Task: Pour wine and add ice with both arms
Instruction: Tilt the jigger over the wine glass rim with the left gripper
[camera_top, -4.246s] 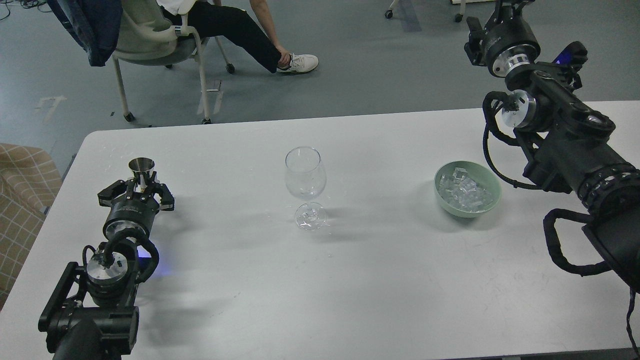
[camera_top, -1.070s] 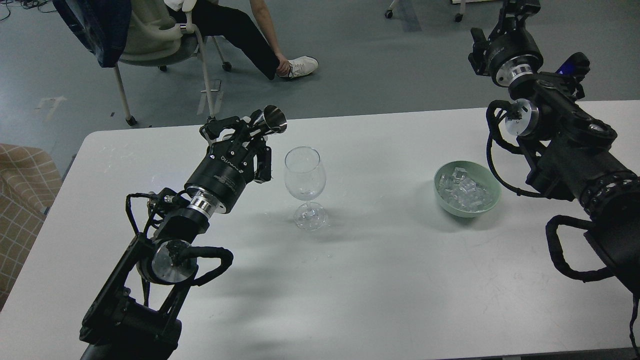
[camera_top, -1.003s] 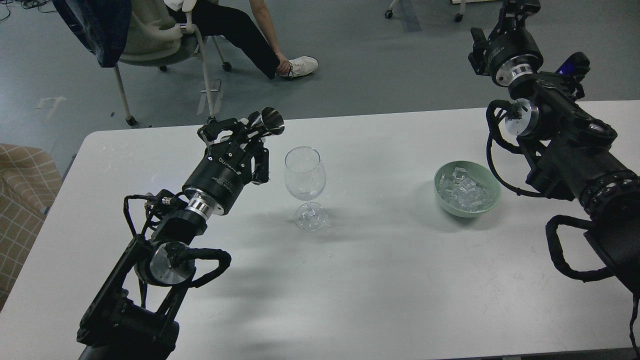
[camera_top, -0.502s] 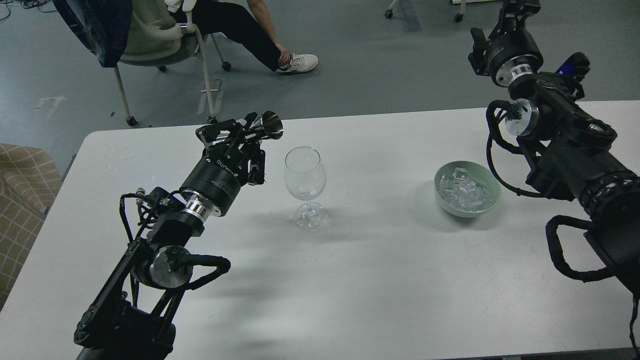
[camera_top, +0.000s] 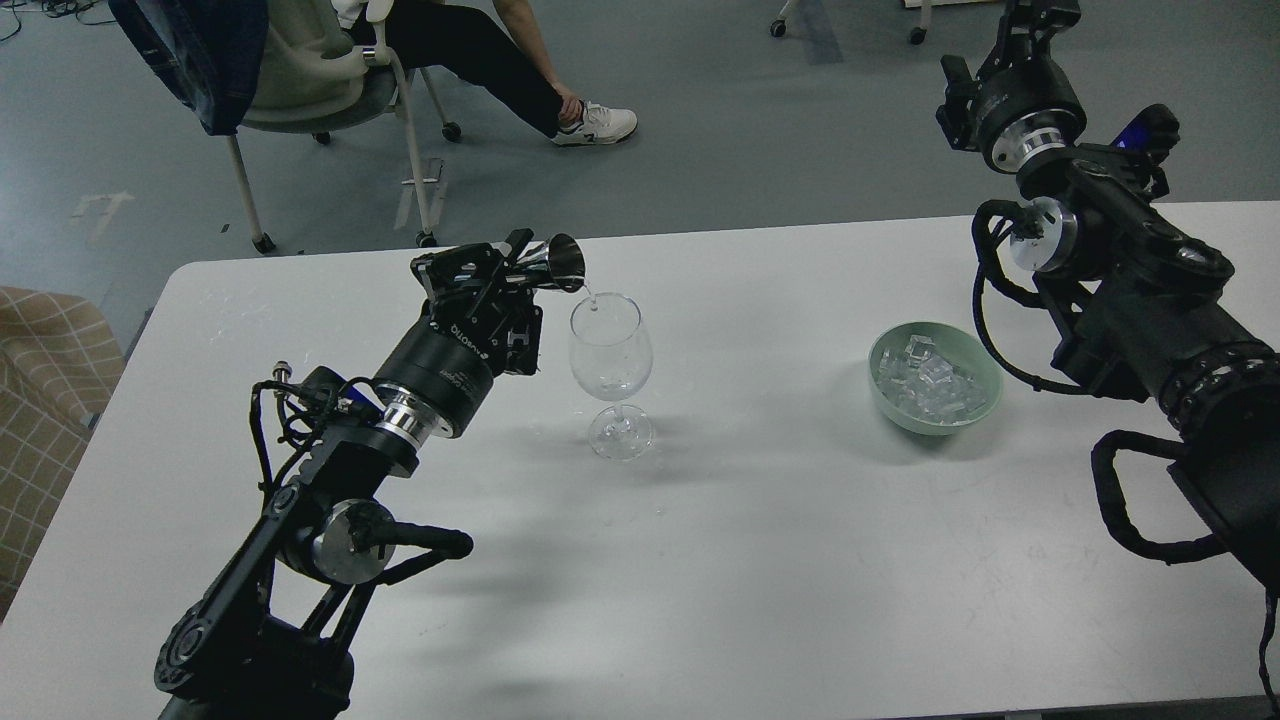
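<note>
— Well, what does the head view give on the left side?

— The left gripper (camera_top: 505, 268) is raised above the white table (camera_top: 760, 560), its fingers closed round the waist of a small steel jigger (camera_top: 556, 266). The jigger is tipped over to the right, its mouth just beside the rim of the wine glass (camera_top: 610, 345) and a little above it.

— And the wine?

— A thin clear thread of the wine (camera_top: 592, 297) shows at the jigger's lip, dropping toward the glass rim. How much lies in the bowl of the glass I cannot tell; the liquid is colourless.

— Does the glass stand straight?

— Upright on its foot, near the middle of the table, apart from the gripper body.

— Where is the ice?

— The ice (camera_top: 925, 385) is heaped in a pale green bowl (camera_top: 985, 375), well to the right of the glass.

— The right arm?

— It comes in from the right, rising up and away beyond the table's far edge. The right gripper (camera_top: 1035, 15) is cut off by the top border, so whether its jaws are spread or closed I cannot tell.
</note>
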